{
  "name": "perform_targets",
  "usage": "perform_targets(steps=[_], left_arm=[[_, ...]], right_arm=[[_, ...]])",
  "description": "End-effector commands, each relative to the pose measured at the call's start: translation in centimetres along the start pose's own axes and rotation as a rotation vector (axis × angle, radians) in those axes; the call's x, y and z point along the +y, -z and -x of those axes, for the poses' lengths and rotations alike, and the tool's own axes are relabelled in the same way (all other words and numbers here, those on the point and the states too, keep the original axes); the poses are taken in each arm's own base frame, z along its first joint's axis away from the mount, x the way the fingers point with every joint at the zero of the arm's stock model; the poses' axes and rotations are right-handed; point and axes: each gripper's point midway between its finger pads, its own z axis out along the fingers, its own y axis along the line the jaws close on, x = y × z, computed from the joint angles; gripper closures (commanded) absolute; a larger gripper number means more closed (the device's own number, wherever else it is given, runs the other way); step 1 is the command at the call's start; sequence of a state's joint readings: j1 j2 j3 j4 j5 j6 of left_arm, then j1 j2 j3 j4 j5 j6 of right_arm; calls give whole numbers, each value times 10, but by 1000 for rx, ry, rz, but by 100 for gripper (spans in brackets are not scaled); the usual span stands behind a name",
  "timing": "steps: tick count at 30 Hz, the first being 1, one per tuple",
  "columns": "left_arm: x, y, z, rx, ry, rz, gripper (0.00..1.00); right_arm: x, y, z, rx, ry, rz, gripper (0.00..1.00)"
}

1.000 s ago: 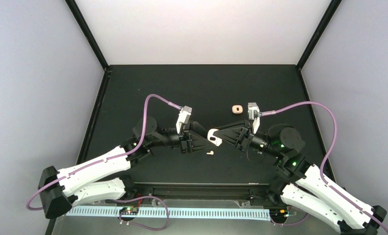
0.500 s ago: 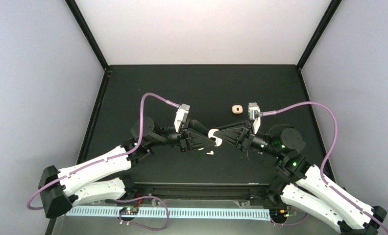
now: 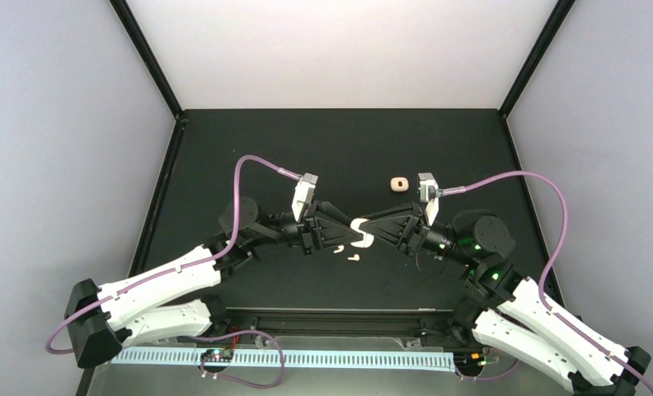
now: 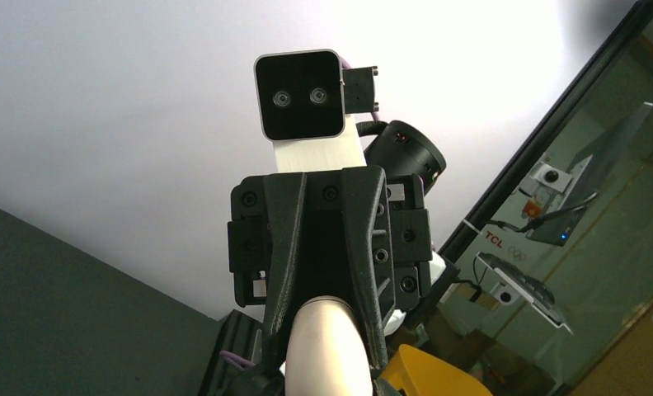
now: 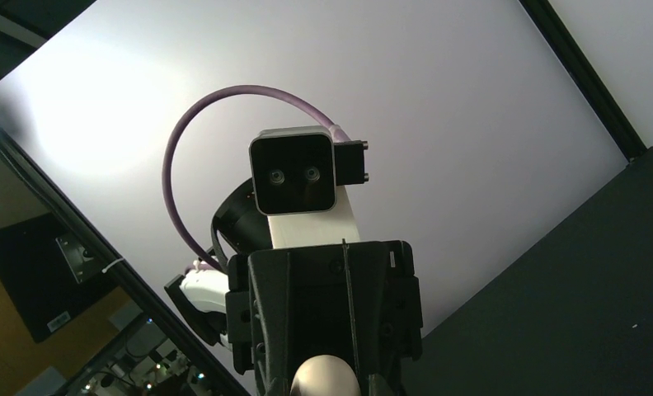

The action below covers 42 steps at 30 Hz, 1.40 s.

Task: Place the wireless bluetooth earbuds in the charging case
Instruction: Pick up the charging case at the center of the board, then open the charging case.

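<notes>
Black table is seen under both arms. On the left, the left tool is found right beside the case, maybe touching it. It cannot be told whether this tool is clenched or let go, because its tips are hidden.

Just below it, two earbuds are seen lying loose on the table, near each other and not in any case.

In the middle, the case seems to be held up off the table, between the two tools. It looks open, but what is inside cannot be seen.

On the right, the right tool looks clenched on the case. In the left wrist view, the cream case is seen squeezed between its dark fingers.

Further back and a bit more to the right, a second case is left lying on the table, well apart from the tools.

No earbud is seen put in yet. The job is judged to be barely begun. The two loose earbuds are yet to be picked up and pushed in, and no other earbuds can be seen.
</notes>
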<state>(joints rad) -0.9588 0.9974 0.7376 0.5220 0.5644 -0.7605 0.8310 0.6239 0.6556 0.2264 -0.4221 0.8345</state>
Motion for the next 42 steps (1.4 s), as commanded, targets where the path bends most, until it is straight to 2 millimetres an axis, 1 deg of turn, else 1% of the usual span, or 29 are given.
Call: perform_targets(steps=[1, 5, 6, 7, 8, 9, 10, 11, 12, 15, 17, 19, 24, 27, 32, 37, 42], left_arm=[[-7, -2, 10, -26, -23, -27, 78], [-7, -1, 10, -26, -29, -23, 85], [-6, -1, 10, -27, -30, -19, 86], [-5, 0, 10, -27, -33, -14, 88], [-5, 0, 10, -31, -35, -9, 91], [-4, 1, 10, -32, -37, -3, 93], [-3, 2, 10, -33, -39, 4, 96], [-2, 3, 11, -33, -41, 11, 98], [-2, 5, 12, -38, -42, 16, 98], [-1, 12, 14, -56, -46, 30, 99], [-2, 15, 15, -64, -44, 33, 98], [-3, 15, 17, -71, -39, 27, 98], [-6, 13, 17, -74, -19, 4, 98], [-5, 12, 15, -68, -13, -1, 99], [-6, 12, 15, -63, -9, -10, 99], [-7, 12, 13, -53, -11, -15, 98], [-11, 13, 13, -47, -16, -29, 98]], right_arm=[[6, -1, 1, 2, 6, 26, 99], [4, 1, -1, 3, 8, 17, 99], [3, 1, -1, 2, 7, 11, 92], [2, 2, -1, 2, 6, 0, 73], [0, 3, 1, -5, 10, -18, 52], [-1, 5, 2, -9, 18, -37, 40], [-2, 8, 5, -14, 29, -58, 33], [-2, 11, 7, -21, 44, -76, 29], [-3, 14, 8, -21, 56, -97, 28], [-6, 22, 7, -7, 95, -150, 28], [-11, 24, 2, 20, 104, -175, 29], [-11, 24, -2, 34, 101, -171, 29], [-1, 17, -6, 61, 93, -95, 29], [-1, 12, -6, 76, 83, -92, 30], [-7, 10, -6, 73, 73, -114, 35], [-14, 10, -8, 70, 60, -134, 37], [-24, 13, -8, 60, 55, -187, 46]])
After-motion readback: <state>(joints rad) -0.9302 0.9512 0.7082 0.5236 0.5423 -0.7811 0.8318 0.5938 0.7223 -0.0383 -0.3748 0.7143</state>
